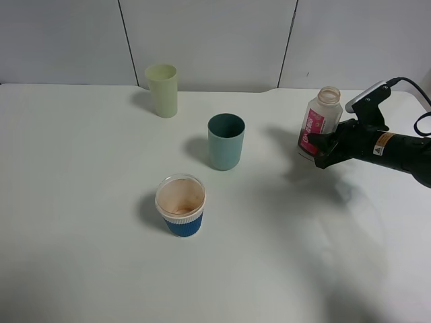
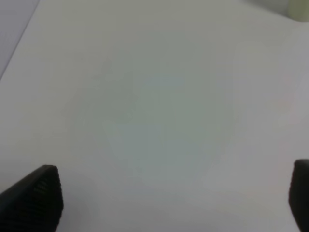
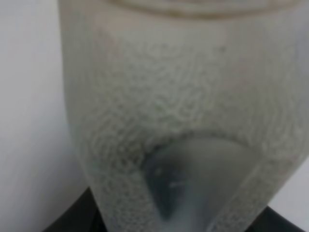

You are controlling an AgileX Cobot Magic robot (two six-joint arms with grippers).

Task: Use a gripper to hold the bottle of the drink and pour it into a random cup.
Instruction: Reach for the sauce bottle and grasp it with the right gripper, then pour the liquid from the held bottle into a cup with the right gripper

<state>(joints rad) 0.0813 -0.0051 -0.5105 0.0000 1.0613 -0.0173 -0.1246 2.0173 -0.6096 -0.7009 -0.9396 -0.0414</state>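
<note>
The right end effector (image 1: 322, 145) clamps its black fingers on the lower body of the bottle of the drink (image 1: 322, 116) at the right edge of the exterior view, the bottle's wide neck open and pointing up with only a slight lean. A soft shadow on the white surface (image 1: 81, 168) below it suggests the bottle still rests there, though the contact point is hard to judge. The right wrist camera is filled by the bottle's clear, textured wall, seen close up. The teal-green cup (image 1: 225, 141) stands upright at centre frame, well apart from the bottle and to its left; nothing is seen entering it. A taller pale yellow-green cup (image 1: 162, 89) stands at upper left of centre and a blue-sleeved paper cup (image 1: 180, 205) at lower centre, both untouched. The left end effector (image 2: 171, 195) shows only in its own wrist view, fingertips spread wide over bare surface and gripping nothing. By this evidence the grasp is made; carrying the bottle across to a cup, tipping it over the rim and pouring are yet to come.
</note>
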